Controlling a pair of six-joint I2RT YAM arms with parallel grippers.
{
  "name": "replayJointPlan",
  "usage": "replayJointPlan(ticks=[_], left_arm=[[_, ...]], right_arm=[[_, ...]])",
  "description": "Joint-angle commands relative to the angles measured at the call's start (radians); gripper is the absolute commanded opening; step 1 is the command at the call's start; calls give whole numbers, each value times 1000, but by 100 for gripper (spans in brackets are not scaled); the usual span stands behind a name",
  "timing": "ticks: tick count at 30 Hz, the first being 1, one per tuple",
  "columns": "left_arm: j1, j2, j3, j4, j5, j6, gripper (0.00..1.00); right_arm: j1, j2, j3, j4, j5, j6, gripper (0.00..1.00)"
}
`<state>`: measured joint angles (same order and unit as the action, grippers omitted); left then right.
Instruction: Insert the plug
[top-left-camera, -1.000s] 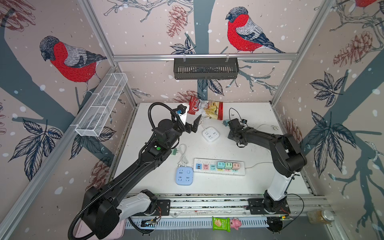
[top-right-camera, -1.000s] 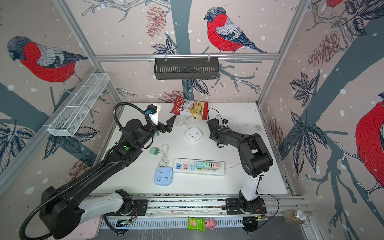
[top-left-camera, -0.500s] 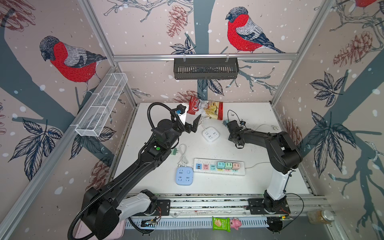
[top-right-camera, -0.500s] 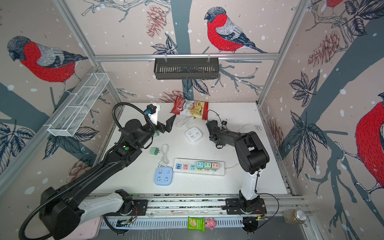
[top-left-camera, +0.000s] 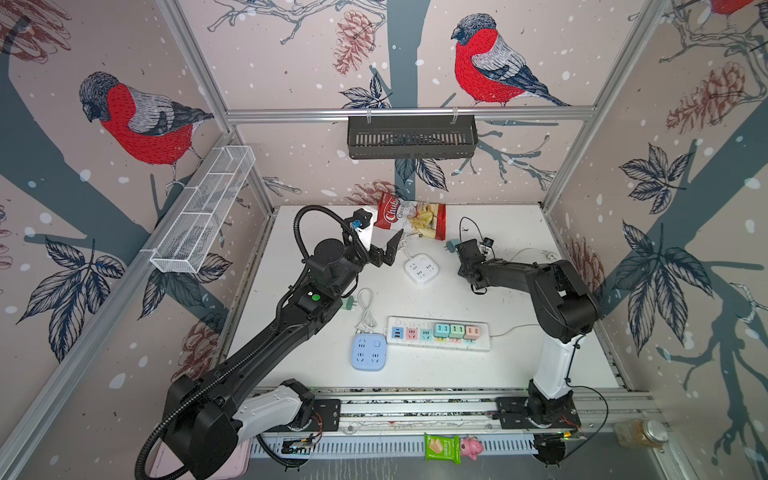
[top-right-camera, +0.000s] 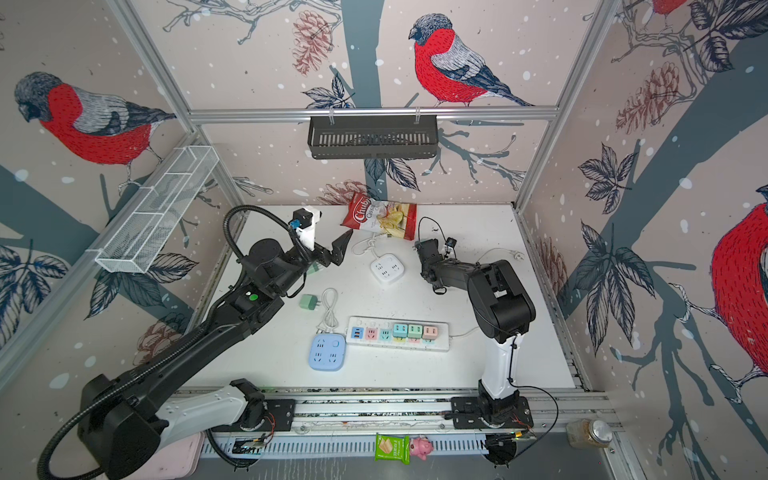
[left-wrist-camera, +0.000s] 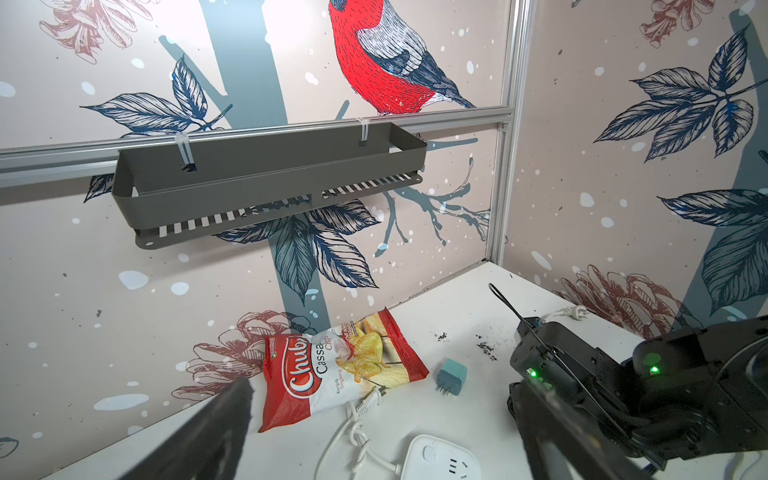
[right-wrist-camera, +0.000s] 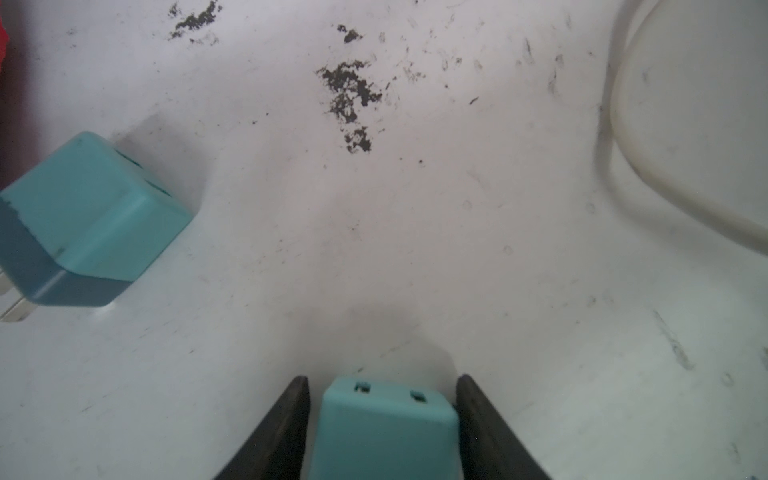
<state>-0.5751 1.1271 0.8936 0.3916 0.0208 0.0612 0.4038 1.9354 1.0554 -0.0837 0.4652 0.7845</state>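
In the right wrist view my right gripper (right-wrist-camera: 382, 380) is shut on a teal plug (right-wrist-camera: 386, 428), one dark finger on each side of it, just above the white table. A second teal plug (right-wrist-camera: 91, 220) lies on its side nearby, and it also shows in the left wrist view (left-wrist-camera: 452, 374). In both top views the right gripper (top-left-camera: 467, 249) is low at the back of the table and hides the held plug. The white power strip (top-left-camera: 411, 333) lies near the front with three coloured plugs in it. My left gripper (top-left-camera: 380, 247) hangs open and empty near the chip bag.
A white cube socket (top-left-camera: 422, 269) with a tangled cord, a blue socket block (top-left-camera: 368, 352) and a green plug (top-right-camera: 308, 301) lie mid-table. A red chip bag (top-left-camera: 411, 216) lies at the back. A black basket (top-left-camera: 411, 137) and a wire basket (top-left-camera: 203, 208) hang on the walls.
The right gripper's jaws have closed in on the teal plug, and its arm has shifted slightly. The left arm has not moved.
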Motion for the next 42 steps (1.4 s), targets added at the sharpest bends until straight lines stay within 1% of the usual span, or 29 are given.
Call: replayJointPlan(ticks=[1, 3, 8, 11, 13, 18, 21, 26, 30, 32, 35, 38, 40, 42], left_arm=[[1, -6, 4, 37, -7, 11, 98], [3, -10, 1, 39, -13, 14, 98], [1, -9, 1, 41, 0, 9, 98], [1, -3, 3, 40, 1, 9, 98], [2, 3, 4, 41, 8, 7, 98], [4, 30, 19, 25, 70, 5, 98], [3, 61, 42, 2, 108, -1, 98], [3, 91, 60, -19, 141, -3, 98], [4, 109, 72, -29, 191, -9, 98], [3, 120, 89, -49, 227, -13, 98], [2, 134, 98, -81, 274, -14, 97], [2, 146, 138, -119, 293, -6, 92], [-3, 161, 169, -163, 294, 1, 91], [-10, 184, 214, -232, 288, 14, 90]], right_arm=[[-1, 8, -30, -134, -98, -9, 45], [-1, -7, -38, -128, -104, -18, 39], [5, -67, -68, -103, -117, -53, 32], [14, -116, -81, -96, -125, -74, 29], [30, -158, -88, -91, -115, -90, 29], [73, -306, -125, -46, -115, -150, 27], [85, -436, -197, 28, -131, -185, 26], [98, -730, -416, 225, -166, -235, 28], [134, -929, -598, 434, -190, -348, 29], [166, -1016, -643, 463, -186, -396, 27], [215, -1098, -695, 508, -166, -459, 27], [257, -1137, -727, 545, -151, -497, 26], [278, -1143, -740, 581, -168, -525, 26], [305, -1135, -743, 606, -168, -559, 19]])
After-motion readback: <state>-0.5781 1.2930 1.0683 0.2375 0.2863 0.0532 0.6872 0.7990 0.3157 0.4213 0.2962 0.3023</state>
